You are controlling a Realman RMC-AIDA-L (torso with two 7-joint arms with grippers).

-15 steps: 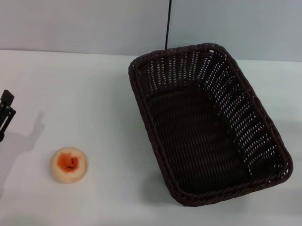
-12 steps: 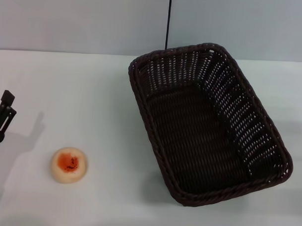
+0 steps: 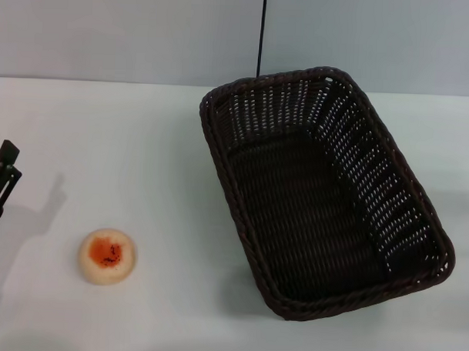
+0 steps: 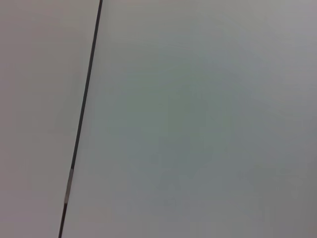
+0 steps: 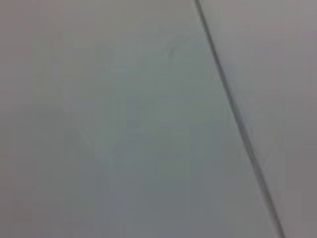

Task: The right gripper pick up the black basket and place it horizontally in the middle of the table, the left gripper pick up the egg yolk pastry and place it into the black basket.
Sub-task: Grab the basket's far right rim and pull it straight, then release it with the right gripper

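The black basket (image 3: 326, 196) stands empty on the white table (image 3: 143, 141), right of centre, its long side running at an angle from far left to near right. The egg yolk pastry (image 3: 107, 255) lies on the table at the near left, well apart from the basket. My left gripper (image 3: 1, 181) shows at the far left edge, above the table and left of the pastry, holding nothing. My right gripper is out of view. Both wrist views show only a plain wall with a dark seam.
A thin dark vertical seam (image 3: 262, 34) runs down the grey wall behind the basket. Bare tabletop lies between the pastry and the basket.
My left gripper has drawn slightly further left toward the frame edge. The basket and the pastry have not moved.
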